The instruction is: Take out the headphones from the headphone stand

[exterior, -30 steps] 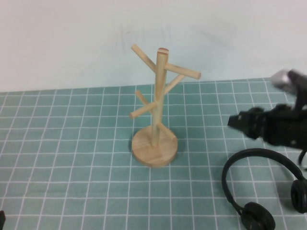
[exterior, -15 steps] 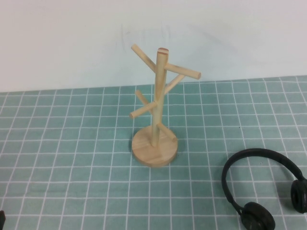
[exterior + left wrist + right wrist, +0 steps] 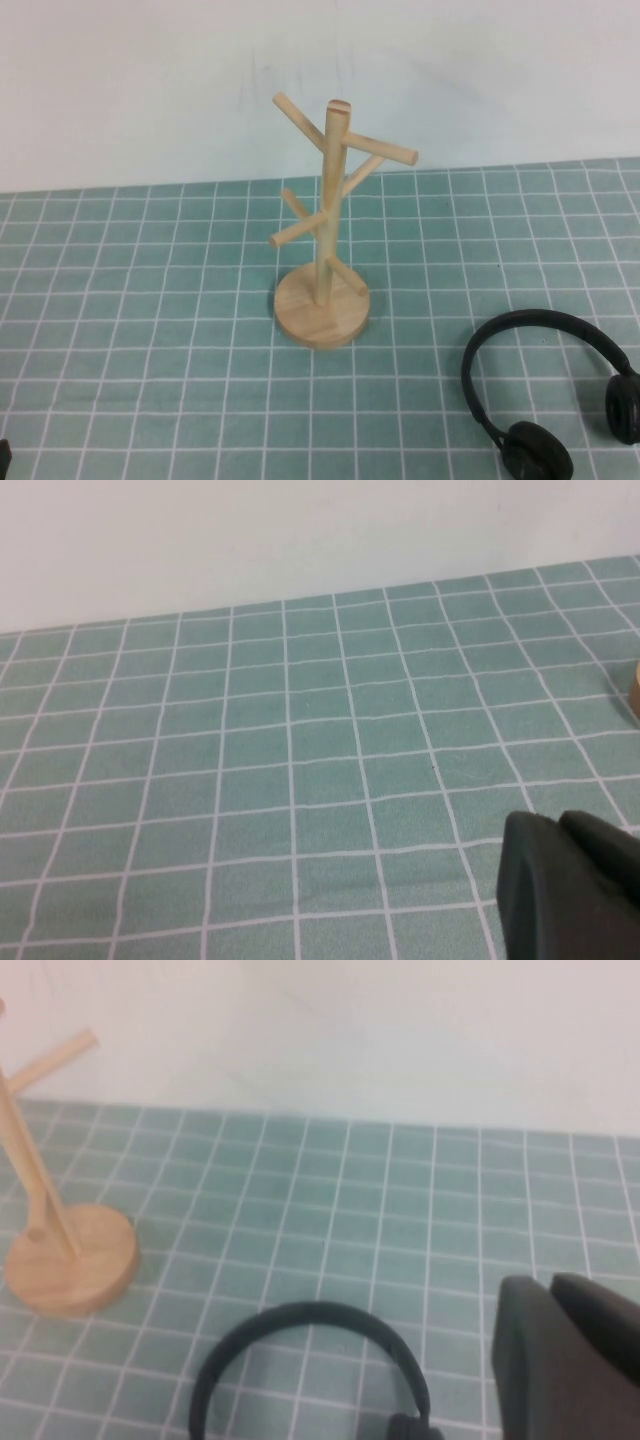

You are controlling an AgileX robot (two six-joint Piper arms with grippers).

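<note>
The light wooden headphone stand (image 3: 323, 300) stands upright mid-table with all its pegs bare. The black headphones (image 3: 540, 320) lie flat on the mat to the stand's front right, apart from it; both ear cups point toward the front edge. In the right wrist view the headband (image 3: 300, 1316) arcs over the mat beside my right gripper (image 3: 550, 1282), which is shut on nothing and hangs off to the side of the headphones; the stand's base (image 3: 72, 1260) shows farther off. My right arm is outside the high view. My left gripper (image 3: 556, 820) is shut and empty above bare mat.
A teal mat with a white grid (image 3: 150, 330) covers the table, and a white wall (image 3: 150, 90) rises behind it. A sliver of the stand's base (image 3: 636, 692) shows in the left wrist view. A dark scrap of my left arm (image 3: 3, 455) sits at the front left corner.
My right arm, which hung above the headphones a second ago, has drawn back out of the high view and its jaws have closed. The headphones and stand have not moved.
</note>
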